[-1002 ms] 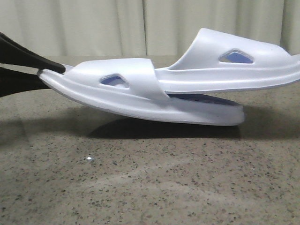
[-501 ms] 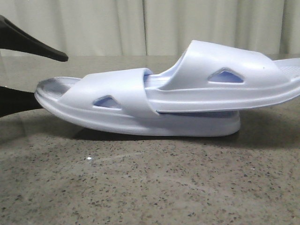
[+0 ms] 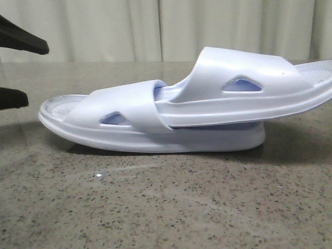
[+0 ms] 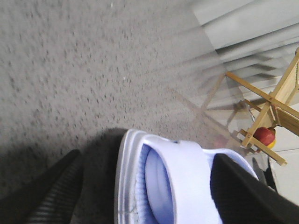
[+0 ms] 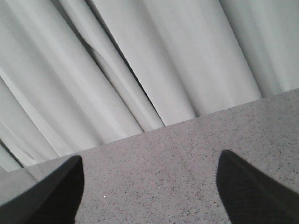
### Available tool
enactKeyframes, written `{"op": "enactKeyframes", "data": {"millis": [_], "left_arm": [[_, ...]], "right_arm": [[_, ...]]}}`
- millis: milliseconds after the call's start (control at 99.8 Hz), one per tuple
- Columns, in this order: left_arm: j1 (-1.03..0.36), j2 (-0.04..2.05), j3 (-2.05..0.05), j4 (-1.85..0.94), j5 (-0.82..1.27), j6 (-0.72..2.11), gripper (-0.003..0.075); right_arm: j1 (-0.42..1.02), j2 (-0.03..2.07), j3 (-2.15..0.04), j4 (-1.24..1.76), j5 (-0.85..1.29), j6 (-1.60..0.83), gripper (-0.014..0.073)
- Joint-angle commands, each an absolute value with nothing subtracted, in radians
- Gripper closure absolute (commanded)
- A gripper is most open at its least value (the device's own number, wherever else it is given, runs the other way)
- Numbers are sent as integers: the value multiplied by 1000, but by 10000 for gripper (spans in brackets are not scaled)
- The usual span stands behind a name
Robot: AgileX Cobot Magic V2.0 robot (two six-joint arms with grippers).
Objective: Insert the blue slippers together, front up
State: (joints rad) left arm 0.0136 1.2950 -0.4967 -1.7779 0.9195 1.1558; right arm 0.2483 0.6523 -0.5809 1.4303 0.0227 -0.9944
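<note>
Where nested, moulded foam blue slippers (image 3: 171, 116) curve.

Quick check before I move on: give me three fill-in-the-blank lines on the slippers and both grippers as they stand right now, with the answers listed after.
1. The upper slipper has its end pushed under the ____ of the lower slipper.
2. The left gripper is ____, its fingers clear of the lower slipper.
3. Between its fingertips, the right gripper holds ____.
4. The lower slipper rests on the ____.

Missing words: strap; open; nothing; table
</note>
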Motion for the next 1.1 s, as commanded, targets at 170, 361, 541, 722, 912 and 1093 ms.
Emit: {"op": "enactKeyframes", "data": {"millis": [170,361,541,722,912,1093], "left_arm": [[127,1126,-595,-1762,914,1360,222],[132,968,-617,-1598,653,1360,222],[124,838,-617,-1513,449,1358,222],[57,733,-615,-1471,225,1358,223],[-45,661,-574,-1455,79,1360,223],[-126,592,-502,-1431,25,1362,223]], "right_arm": [[250,644,-619,1305,-10,-1012,83],[250,644,-619,1142,-17,-1012,84],[250,644,-619,1043,-32,-1012,84],[250,644,-619,971,-47,-1012,85],[250,632,-619,926,-37,-1012,85],[250,555,-557,921,-78,-1012,85]]}}
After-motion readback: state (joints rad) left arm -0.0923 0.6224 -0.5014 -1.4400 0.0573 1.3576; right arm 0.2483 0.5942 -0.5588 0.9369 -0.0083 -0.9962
